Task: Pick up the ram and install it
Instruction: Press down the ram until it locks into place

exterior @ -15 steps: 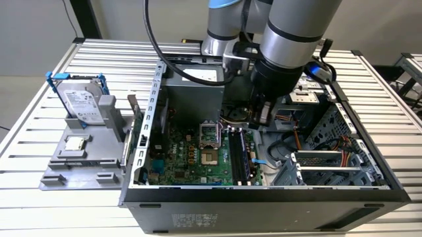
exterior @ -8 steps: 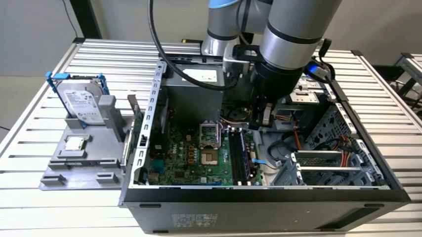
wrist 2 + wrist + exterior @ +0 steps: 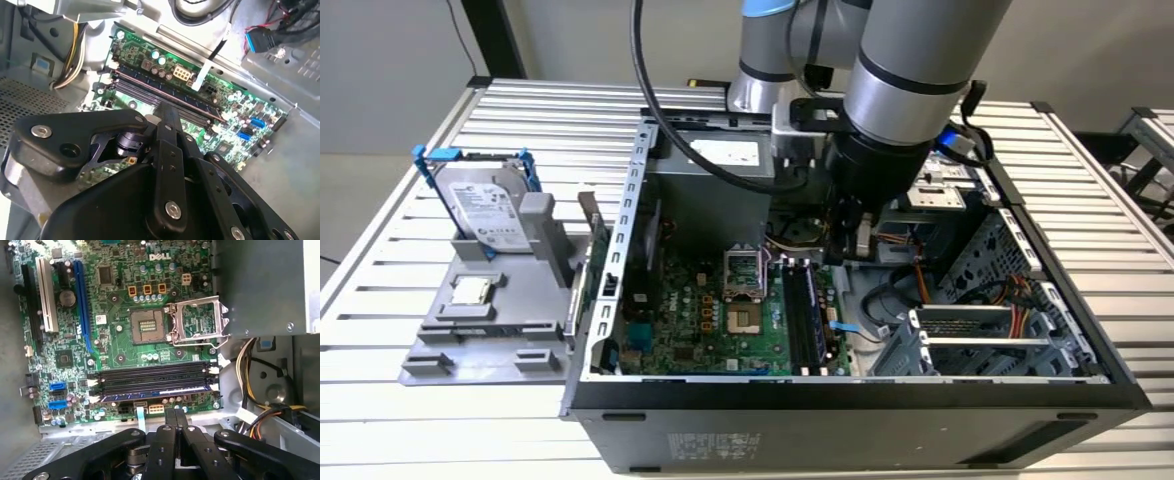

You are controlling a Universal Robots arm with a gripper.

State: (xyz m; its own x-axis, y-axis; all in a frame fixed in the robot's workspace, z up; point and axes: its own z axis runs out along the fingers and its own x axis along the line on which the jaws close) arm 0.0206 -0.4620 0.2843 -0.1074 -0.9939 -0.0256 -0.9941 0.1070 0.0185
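Already the ram is seen lying in the memory slot nearest the gripper, a bluish strip running between white end clips beside the empty dark slots; in the exterior view it appears as a long stick on the motherboard, beside the open processor socket. The install step is judged to be at or near its end. The gripper fingers are brought together with nothing between them, just above the board. Whether the stick is fully seated and its clips latched cannot be made out. In the second wrist view the slots are partly covered by the gripper body, and the stick cannot be told apart there.
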